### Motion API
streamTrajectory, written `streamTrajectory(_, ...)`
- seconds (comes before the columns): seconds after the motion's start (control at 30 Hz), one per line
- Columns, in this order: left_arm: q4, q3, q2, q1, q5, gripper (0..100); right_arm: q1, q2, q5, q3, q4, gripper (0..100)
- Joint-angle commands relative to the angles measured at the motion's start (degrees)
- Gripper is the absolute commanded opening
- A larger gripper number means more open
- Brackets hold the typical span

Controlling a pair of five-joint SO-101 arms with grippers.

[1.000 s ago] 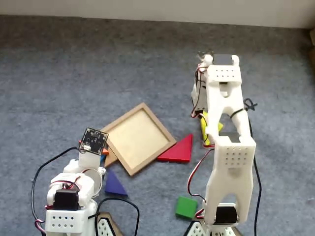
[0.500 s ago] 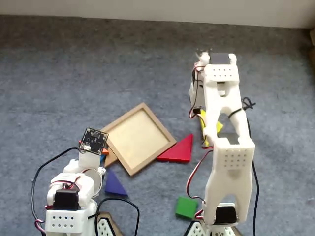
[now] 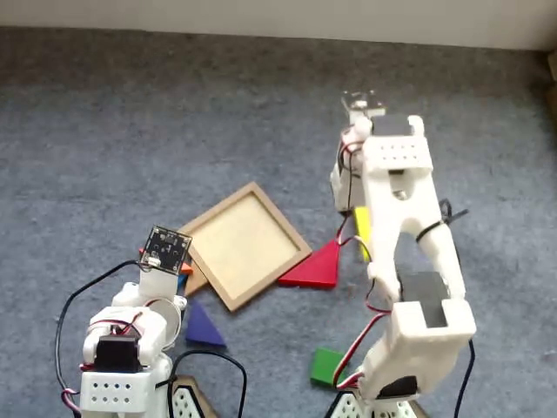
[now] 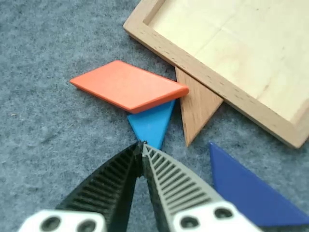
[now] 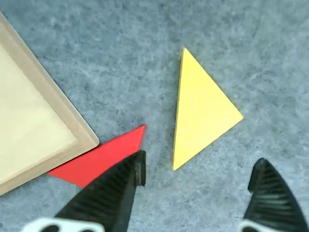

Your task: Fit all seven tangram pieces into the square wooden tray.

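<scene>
The square wooden tray lies empty and turned at an angle on the carpet; its rim appears in both wrist views. My right gripper is open above the yellow triangle, with the red triangle by one finger. My left gripper is shut and holds nothing, its tips at the corner of a light blue triangle. An orange parallelogram overlaps that triangle. A wooden triangle pokes from under the tray. A dark blue triangle lies close by.
A green piece rests on the carpet near the right arm's base. The grey carpet beyond the tray stretches open toward the far wall. Cables trail around both arm bases.
The right arm has shifted: its elbow dropped toward the near edge and its wrist drew back slightly over the yellow triangle. The left arm and all pieces stayed put.
</scene>
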Motion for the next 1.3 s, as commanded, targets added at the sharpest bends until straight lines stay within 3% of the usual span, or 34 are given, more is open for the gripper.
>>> streamTrajectory(0.0, 0.3, 1.2, -1.8, -0.4, -0.4, 1, -0.2, -4.8, -0.7, 9.6, -9.3, 32.9)
streamTrajectory(0.37, 0.3, 1.2, -1.8, -0.4, -0.4, 1, 2.0, -4.4, -0.6, 16.7, -21.6, 33.0)
streamTrajectory(0.6, 0.3, 1.2, -1.8, -0.4, -0.4, 1, 3.6, 3.6, -0.4, 16.0, -21.6, 33.0)
streamTrajectory(1.27, 0.3, 1.2, -1.8, -0.4, -0.4, 1, 3.4, 3.9, 1.3, 11.7, -22.1, 32.9)
